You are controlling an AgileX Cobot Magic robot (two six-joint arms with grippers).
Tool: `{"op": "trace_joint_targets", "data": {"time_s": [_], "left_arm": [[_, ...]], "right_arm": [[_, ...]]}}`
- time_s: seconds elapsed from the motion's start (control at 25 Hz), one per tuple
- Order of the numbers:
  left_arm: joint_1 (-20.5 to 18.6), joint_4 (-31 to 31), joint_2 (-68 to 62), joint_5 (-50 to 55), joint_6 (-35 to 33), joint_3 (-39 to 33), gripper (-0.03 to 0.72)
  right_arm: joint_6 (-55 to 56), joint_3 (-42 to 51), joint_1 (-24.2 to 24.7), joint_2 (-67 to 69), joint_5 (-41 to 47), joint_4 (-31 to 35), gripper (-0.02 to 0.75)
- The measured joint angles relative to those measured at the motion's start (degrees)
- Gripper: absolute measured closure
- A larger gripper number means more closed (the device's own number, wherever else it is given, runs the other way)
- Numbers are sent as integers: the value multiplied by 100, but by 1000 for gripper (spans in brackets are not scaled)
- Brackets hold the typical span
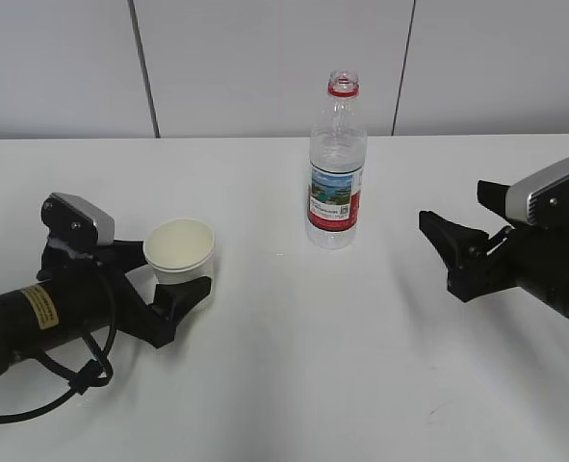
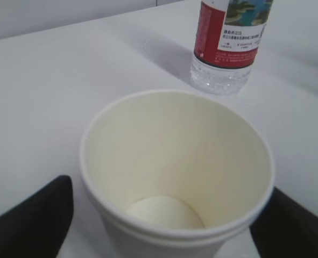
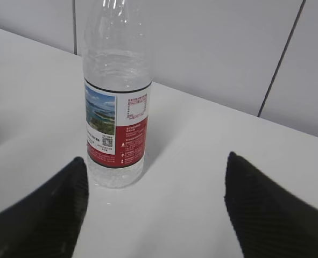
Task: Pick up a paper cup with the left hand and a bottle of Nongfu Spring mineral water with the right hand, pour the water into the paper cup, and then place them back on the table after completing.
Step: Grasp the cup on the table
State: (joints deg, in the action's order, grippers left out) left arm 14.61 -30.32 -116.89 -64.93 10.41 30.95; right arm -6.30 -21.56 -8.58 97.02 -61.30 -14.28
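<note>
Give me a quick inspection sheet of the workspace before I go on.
Surface: white table, faint scuffs.
Job's things: empty cup upright; bottle upright, uncapped, part full.
Clutter: nothing seen.
Grippers: left gripper open, fingers either side of the cup; right gripper open, aimed at the bottle, apart from it.
Cables: black cable looped beside the left arm.
Surroundings: grey panelled wall.

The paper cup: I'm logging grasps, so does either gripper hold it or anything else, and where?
Nothing is clearly held. The left hand brackets the paper cup with fingers apart; contact cannot be told. The right hand is open, short of the bottle.
</note>
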Motion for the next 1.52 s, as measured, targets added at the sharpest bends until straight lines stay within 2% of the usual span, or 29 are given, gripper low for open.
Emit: {"op": "trace_joint_targets", "data": {"time_s": [0.24, 0.44, 0.68, 0.88, 1.28, 1.52], "left_arm": [[0, -13, -209, -37, 5, 0, 99], [0, 42, -246, -56, 5, 3, 106], [0, 61, -246, -56, 5, 3, 187], [0, 67, -246, -56, 5, 3, 235], [0, 74, -246, -56, 5, 3, 240], [0, 74, -246, -56, 5, 7, 242]], "right_arm": [[90, -52, 0, 38, -4, -47, 152], [304, -214, 0, 284, -51, -470, 152], [338, -380, -3, 618, -353, -581, 152], [338, -857, -3, 1212, -389, -846, 153], [338, -2254, -3, 2420, -389, -956, 152], [767, -2871, -13, 2888, -402, -1112, 150]]}}
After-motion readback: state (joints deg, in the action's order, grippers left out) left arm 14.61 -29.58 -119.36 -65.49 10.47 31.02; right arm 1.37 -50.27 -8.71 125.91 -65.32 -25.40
